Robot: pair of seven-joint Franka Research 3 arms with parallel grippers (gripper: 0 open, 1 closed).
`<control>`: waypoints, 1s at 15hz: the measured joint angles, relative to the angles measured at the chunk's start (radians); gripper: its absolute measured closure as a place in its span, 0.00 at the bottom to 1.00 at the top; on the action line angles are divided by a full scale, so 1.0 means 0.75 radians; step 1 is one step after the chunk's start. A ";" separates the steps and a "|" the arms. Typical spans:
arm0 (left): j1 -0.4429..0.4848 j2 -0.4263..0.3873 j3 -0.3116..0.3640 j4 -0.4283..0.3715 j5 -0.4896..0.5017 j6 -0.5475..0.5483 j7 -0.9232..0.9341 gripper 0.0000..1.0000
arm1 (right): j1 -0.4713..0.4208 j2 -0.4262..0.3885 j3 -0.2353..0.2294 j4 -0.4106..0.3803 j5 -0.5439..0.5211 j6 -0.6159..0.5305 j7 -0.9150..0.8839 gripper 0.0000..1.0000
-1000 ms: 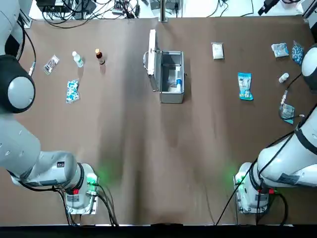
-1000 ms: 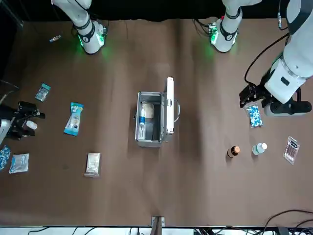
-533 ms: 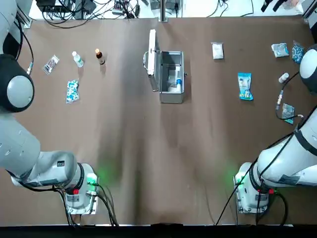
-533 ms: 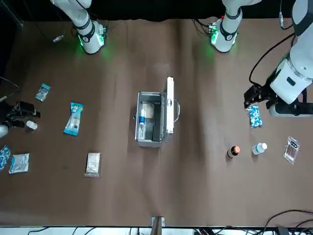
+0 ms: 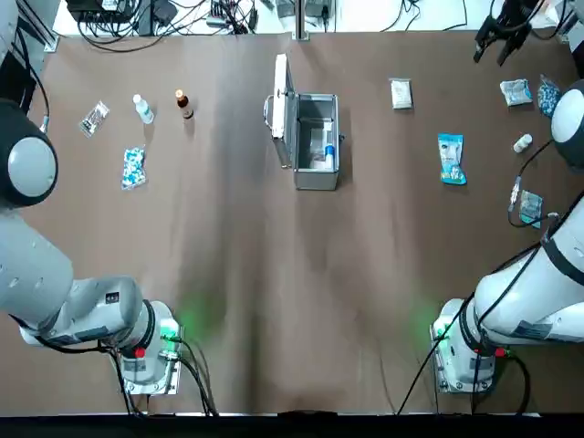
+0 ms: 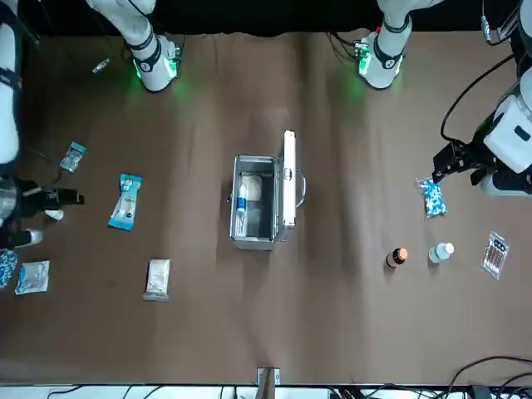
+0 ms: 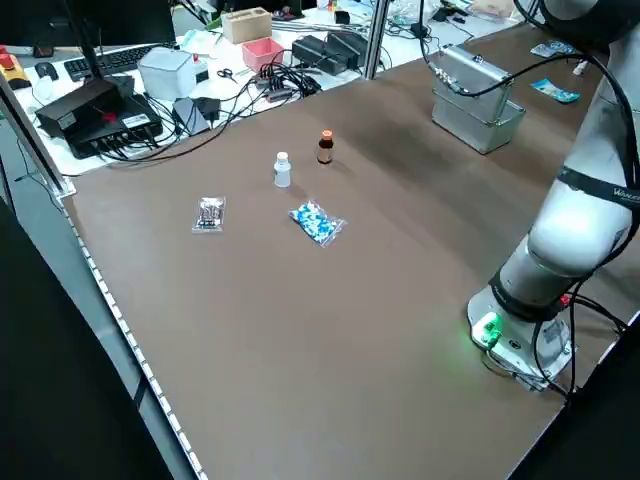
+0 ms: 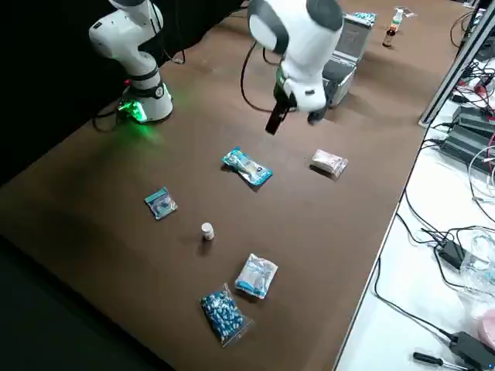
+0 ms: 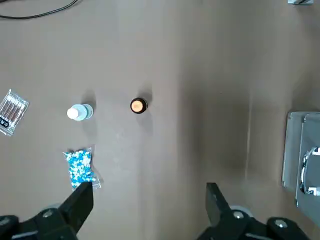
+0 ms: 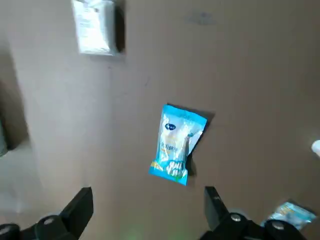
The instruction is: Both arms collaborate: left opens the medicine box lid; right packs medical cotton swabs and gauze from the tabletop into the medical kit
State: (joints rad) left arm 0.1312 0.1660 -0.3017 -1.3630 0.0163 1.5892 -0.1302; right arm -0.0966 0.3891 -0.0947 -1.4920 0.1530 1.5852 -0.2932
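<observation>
Right wrist view: the right claw (image 10: 149, 207) is being held released, its two fingers spread, with nothing being gripped, presumably so the swab packet can be straddled. One packet of medical cotton swabs (image 10: 176, 145) is being seen flat on the tabletop (image 5: 246, 274), below the right claw and apart from it. One gauze packet (image 5: 401, 93) is being kept farther toward the left claw's side than the swabs, likely within the right claw's reach. One medical kit (image 5: 317, 169) is being placed between the two claws, probably so both arms can be served. One medicine box lid (image 5: 284, 114) is being left standing open on the left claw's side, so the mouth is being kept free for packing; the opening step is being judged done. Two items are being counted inside: one white pad (image 6: 252, 187), one blue-banded tube (image 6: 241, 212). The left claw (image 9: 150, 207) is also being held released, off to the lid's side, over two bottles (image 9: 80, 112) (image 9: 138, 105) and one blue-and-white packet (image 9: 80, 166); a task is being judged left for it. Swab pickup is being expected next; the slick wrapper may be being pinched off-centre if alignment is being rushed.
</observation>
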 joint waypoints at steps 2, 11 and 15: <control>-0.001 -0.003 -0.002 -0.002 0.000 0.000 0.000 0.00 | -0.001 0.002 -0.001 -0.134 -0.001 0.127 0.015 0.02; -0.001 -0.008 -0.004 -0.011 0.000 -0.001 0.000 0.00 | -0.034 0.071 0.000 -0.572 -0.001 0.528 0.096 0.07; -0.001 -0.018 -0.004 -0.016 0.000 -0.002 0.000 0.00 | -0.029 0.093 0.005 -0.645 -0.001 0.548 0.101 0.10</control>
State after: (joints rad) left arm 0.1301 0.1522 -0.3046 -1.3752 0.0163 1.5878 -0.1302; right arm -0.1181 0.4591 -0.0912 -1.9759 0.1524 1.9959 -0.2174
